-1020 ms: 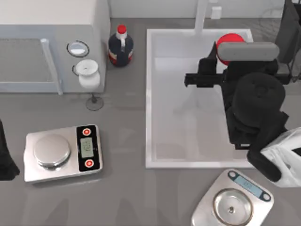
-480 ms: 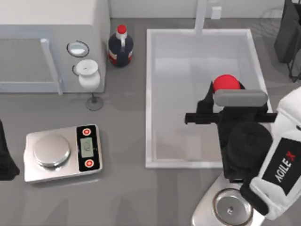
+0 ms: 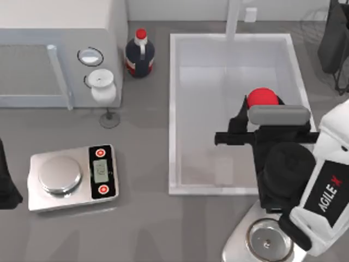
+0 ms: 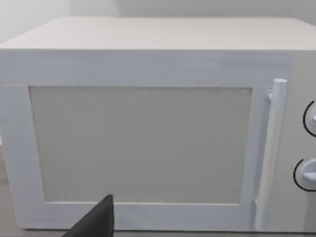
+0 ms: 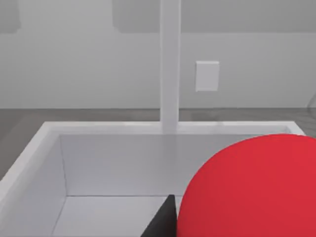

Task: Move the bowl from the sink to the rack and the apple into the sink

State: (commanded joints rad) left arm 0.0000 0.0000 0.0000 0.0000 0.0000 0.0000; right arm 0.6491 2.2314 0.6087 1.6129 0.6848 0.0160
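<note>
Showing red against the white basin, the apple (image 3: 262, 97) sits at the right gripper (image 3: 260, 103), over the right half of the sink (image 3: 173, 109) and about midway along its length. In the right wrist view the apple (image 5: 256, 187) bulks close to the lens with one dark fingertip (image 5: 163, 219) against its side; the fingers appear closed on the fruit, though the second finger is hidden behind it. Whether the apple touches the basin floor cannot be told from above.

The sink holds nothing else on its visible floor; open white floor lies toward the faucet post (image 3: 233, 16) and toward the basin's left wall. The right arm crosses the near rim at the basin's right corner, above a round-panned steel scale (image 3: 267, 237).

The rack (image 3: 319, 19) appears as thin grey wires at the far right edge, beside a dark blocky object (image 3: 335, 38). The bowl cannot be made out.

Left of the sink, a red-capped dark bottle (image 3: 140, 53) stands just beside the rim. Farther left stand a white microwave (image 3: 60, 49) and a second scale (image 3: 73, 177), well apart from the basin. The left gripper (image 4: 94, 222) is parked at the table's left edge, facing the microwave door (image 4: 140, 145); its state cannot be told.

The table (image 3: 147, 218) is plain grey, with a pale wall behind.
</note>
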